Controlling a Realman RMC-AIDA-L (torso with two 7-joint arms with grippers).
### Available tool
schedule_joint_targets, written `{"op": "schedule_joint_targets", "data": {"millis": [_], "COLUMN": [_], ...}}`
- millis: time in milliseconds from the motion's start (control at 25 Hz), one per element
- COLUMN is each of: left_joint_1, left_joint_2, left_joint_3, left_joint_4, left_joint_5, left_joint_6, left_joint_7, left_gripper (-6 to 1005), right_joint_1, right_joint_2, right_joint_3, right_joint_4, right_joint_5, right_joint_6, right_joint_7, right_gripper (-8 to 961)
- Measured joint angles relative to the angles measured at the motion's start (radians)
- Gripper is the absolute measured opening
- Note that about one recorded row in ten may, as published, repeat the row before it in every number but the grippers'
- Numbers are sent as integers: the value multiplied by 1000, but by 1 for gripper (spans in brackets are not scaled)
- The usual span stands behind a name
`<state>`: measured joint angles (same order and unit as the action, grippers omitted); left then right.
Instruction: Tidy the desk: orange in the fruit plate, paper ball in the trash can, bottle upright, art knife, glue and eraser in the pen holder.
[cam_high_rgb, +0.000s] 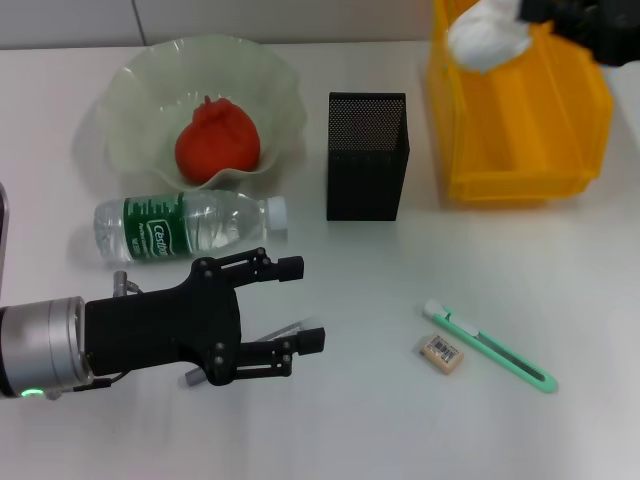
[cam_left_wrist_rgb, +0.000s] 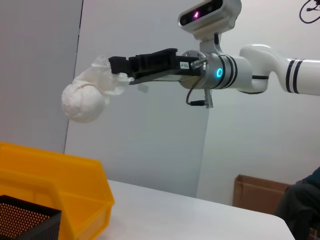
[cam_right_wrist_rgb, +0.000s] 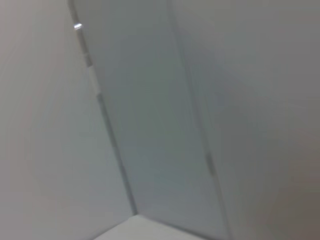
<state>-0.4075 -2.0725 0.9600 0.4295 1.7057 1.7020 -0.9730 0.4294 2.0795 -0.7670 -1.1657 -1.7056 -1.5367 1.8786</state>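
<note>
- The left gripper (cam_high_rgb: 290, 308), black with a silver wrist, hovers low over the white worktop (cam_high_rgb: 330, 420) at the near left; its fingers (cam_high_rgb: 285, 267) are spread wide and hold nothing. A slim grey object, partly hidden, lies beneath them.
- The small clear plastic bottle (cam_high_rgb: 190, 226) with green label and white cap lies on its side just beyond that gripper, cap pointing right.
- The large pale-green translucent fruit plate (cam_high_rgb: 135, 85) with ruffled rim sits behind the bottle, its near rim just beside it; the red-orange ribbed orange (cam_high_rgb: 217, 142) rests inside.
- The tall square black metal-mesh pen holder (cam_high_rgb: 367, 155) stands upright right of the plate.
- The tiny beige rectangular eraser (cam_high_rgb: 441, 353) lies near the front, just beside the green-and-white art knife (cam_high_rgb: 490, 347), which lies diagonally.
- The bright yellow rectangular plastic trash can (cam_high_rgb: 520, 130) stands at the far right.
- The right gripper (cam_left_wrist_rgb: 119, 70), black, is raised above the trash can, its fingers closed on the crumpled white paper ball (cam_left_wrist_rgb: 85, 97), which hangs in the air over the can's far left end.
</note>
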Motion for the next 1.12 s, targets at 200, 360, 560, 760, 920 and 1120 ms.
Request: {"op": "schedule_joint_targets", "data": {"millis": [200,360,560,760,920,1120], "left_joint_1": [-1,-1,-9,-10,-10,-12], "left_joint_2": [0,0,0,2,2,1], "left_joint_3": [-4,-4,-6,-7,-7,-7], "left_joint_4": [0,0,0,0,0,0], "left_joint_5": [0,0,0,0,0,0], "left_joint_6": [0,0,-2,-2,-2,-2], "left_joint_7": [0,0,0,0,1,0], "left_gripper": [787,787,786,786,786,785], "right_joint_1": [-4,4,20,37,53,71], "right_joint_2": [-5,-3,-13,-27,-18,-1], "right_joint_3": [24,21,17,16,13,-1], "right_joint_4": [1,9,55,124,150,176], "right_joint_5": [-33,-61,-67,-72,-131,-165], "right_joint_6": [53,114,181,240,304,347], "right_joint_7": [-1,-1,-4,-4,-27,-69], "right_gripper": [9,11,13,15,17,19]}}
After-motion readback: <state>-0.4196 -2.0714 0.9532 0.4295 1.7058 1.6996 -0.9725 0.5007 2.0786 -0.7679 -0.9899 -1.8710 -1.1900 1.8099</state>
